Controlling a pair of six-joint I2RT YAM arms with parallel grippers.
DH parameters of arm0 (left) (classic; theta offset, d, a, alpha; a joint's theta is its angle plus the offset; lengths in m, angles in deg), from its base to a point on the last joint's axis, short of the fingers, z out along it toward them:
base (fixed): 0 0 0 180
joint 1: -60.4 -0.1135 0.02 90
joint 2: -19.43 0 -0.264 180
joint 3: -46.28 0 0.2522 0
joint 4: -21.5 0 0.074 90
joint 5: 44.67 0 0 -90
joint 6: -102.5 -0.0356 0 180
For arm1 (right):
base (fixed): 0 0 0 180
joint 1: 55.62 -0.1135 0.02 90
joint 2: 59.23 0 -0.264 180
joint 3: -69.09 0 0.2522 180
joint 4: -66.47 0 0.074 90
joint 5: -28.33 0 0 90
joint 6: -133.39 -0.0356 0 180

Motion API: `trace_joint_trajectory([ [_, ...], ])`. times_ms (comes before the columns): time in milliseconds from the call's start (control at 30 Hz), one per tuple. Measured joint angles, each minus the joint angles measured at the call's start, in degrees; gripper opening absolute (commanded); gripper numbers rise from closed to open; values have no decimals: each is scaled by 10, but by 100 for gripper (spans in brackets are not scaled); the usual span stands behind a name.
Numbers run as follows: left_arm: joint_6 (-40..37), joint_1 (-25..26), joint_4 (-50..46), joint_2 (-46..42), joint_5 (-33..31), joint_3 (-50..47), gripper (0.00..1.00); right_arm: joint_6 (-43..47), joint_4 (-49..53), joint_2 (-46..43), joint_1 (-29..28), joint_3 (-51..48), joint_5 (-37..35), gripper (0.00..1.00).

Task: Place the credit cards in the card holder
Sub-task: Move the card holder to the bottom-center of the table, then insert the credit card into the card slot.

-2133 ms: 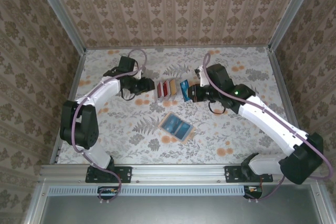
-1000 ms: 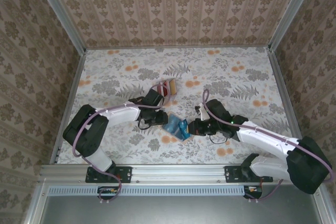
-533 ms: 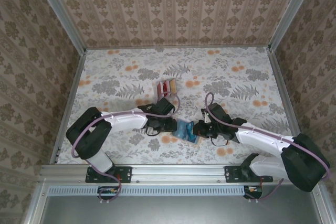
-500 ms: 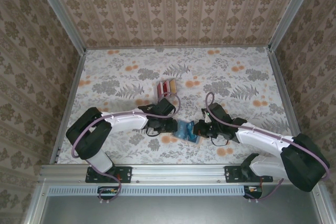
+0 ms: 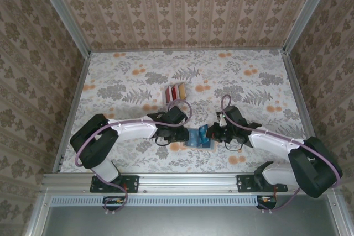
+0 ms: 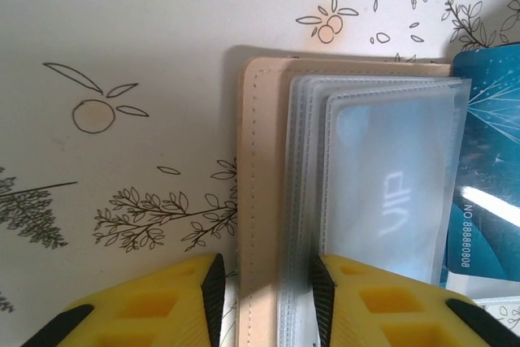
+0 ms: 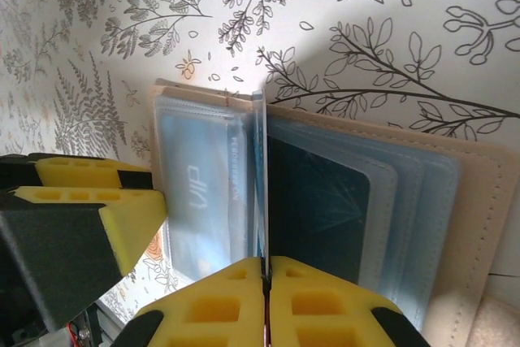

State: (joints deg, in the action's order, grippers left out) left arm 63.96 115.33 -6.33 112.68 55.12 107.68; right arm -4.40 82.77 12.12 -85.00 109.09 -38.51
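Observation:
The card holder (image 5: 193,141) lies open near the table's front, its tan cover (image 6: 260,201) and clear grey-blue sleeves (image 6: 390,184) facing up. My left gripper (image 5: 181,134) stands over its left edge; in the left wrist view the gripper (image 6: 262,278) has the cover's edge and the sleeve edges between its jaws. My right gripper (image 5: 212,134) is shut on a blue credit card (image 6: 487,144). In the right wrist view this gripper (image 7: 265,264) holds the card edge-on (image 7: 260,184) among the sleeves at the card holder's (image 7: 471,201) middle. The sleeves show a pale "VIP" face.
A small pale rack (image 5: 175,91) with upright red and tan cards stands behind the card holder, mid-table. The left gripper's yellow finger (image 7: 97,201) sits close to the card's left. Metal rails and patterned walls bound the floral table (image 5: 249,75).
Both grippers came from beside the rack down to the card holder. The right one brought the blue card with it. The card holder turned square and slid slightly right.

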Motion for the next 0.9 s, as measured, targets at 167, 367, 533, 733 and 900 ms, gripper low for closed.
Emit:
trace_joint_trajectory([
  [167, 0, 2, 0, 0, 0, 0, 34, 0, 16, -54, 4, -4, 1, 10],
  [367, 0, 2, 1, 0, 0, 0, 34, 0, 20, -68, 5, -4, 12, 10],
  [533, 0, 2, 3, 0, 0, -1, 34, -2, 7, -43, 5, -19, 17, 10],
  [733, 0, 2, 9, 0, 0, -4, 34, -10, -30, -14, 5, -29, 31, 10],
  [900, 0, 2, 9, 0, 0, -4, 33, -11, -37, -14, 5, -29, 34, 10],
])
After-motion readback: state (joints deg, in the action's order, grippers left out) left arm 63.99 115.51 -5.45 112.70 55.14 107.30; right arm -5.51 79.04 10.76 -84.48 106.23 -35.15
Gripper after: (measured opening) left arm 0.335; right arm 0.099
